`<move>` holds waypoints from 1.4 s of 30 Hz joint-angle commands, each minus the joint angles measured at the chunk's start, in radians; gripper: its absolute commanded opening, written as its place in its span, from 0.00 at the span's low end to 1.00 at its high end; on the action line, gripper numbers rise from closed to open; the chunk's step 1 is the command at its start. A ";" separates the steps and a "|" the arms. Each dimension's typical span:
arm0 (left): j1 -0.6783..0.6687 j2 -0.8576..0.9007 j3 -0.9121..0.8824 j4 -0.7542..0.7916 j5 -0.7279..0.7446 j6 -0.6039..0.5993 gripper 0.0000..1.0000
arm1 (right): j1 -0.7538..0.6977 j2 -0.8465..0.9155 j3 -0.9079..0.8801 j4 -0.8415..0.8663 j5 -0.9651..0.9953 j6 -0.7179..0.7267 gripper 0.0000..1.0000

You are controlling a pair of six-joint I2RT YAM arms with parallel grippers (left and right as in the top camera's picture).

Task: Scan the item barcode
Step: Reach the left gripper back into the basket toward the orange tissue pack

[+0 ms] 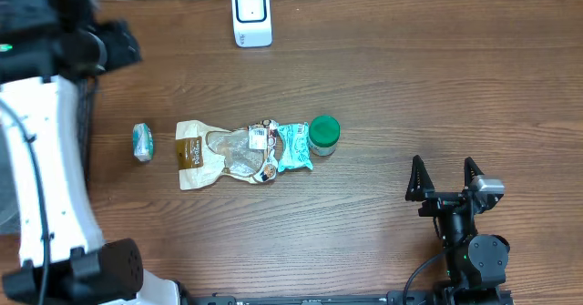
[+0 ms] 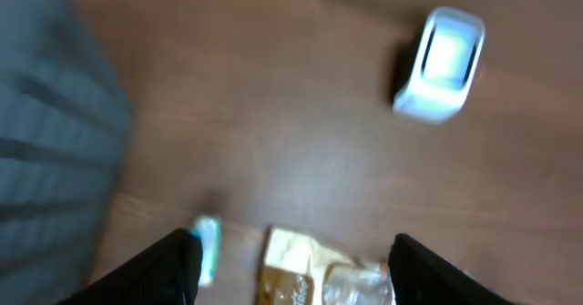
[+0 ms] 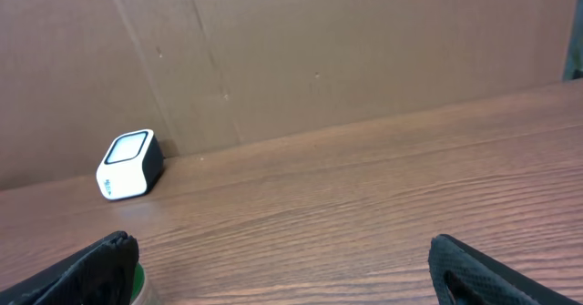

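Well, we see both grippers spread wide and empty: the left gripper (image 2: 293,248) by the left edge of the table (image 1: 410,77) (its view is blurred), the right gripper (image 1: 444,165) near the front — while the tan pouch (image 1: 196,153), teal packet (image 1: 293,146) and green-lidded jar (image 1: 323,134) lie in a row at the middle, well apart from the white scanner (image 1: 251,15).

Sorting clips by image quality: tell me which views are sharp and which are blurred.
Overhead: evenly lit, sharp on the pouch. Left wrist: blurred all over, the scanner a smeared white glow. Right wrist: crisp table grain, own fingers soft at the bottom corners.
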 commanded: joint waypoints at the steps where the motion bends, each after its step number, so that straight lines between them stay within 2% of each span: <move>1: 0.116 -0.025 0.162 -0.031 -0.003 -0.001 0.70 | -0.003 -0.007 -0.010 0.003 0.002 -0.001 1.00; 6: 0.375 -0.024 0.206 -0.050 0.008 -0.119 0.79 | -0.003 -0.007 -0.010 0.003 0.002 -0.001 1.00; 9: 0.507 -0.019 0.185 -0.030 0.008 -0.138 0.79 | -0.003 -0.007 -0.010 0.003 0.002 -0.001 1.00; 13: 0.569 0.002 0.167 0.006 -0.002 -0.118 0.79 | -0.003 -0.007 -0.010 0.003 0.002 -0.001 1.00; 23: 0.586 0.194 0.125 0.182 -0.029 -0.045 0.83 | -0.003 -0.007 -0.010 0.003 0.002 -0.002 1.00; 31: 0.581 0.420 0.126 0.280 -0.008 0.176 0.80 | -0.003 -0.007 -0.010 0.003 0.002 -0.001 1.00; 38: 0.573 0.561 0.126 0.332 0.006 0.314 0.80 | -0.003 -0.007 -0.010 0.003 0.002 -0.002 1.00; 40: 0.556 0.615 0.126 0.334 0.037 0.407 0.77 | -0.003 -0.007 -0.010 0.003 0.002 -0.001 1.00; 42: 0.543 0.640 0.126 0.342 0.026 0.439 0.77 | -0.003 -0.007 -0.010 0.003 0.002 -0.002 1.00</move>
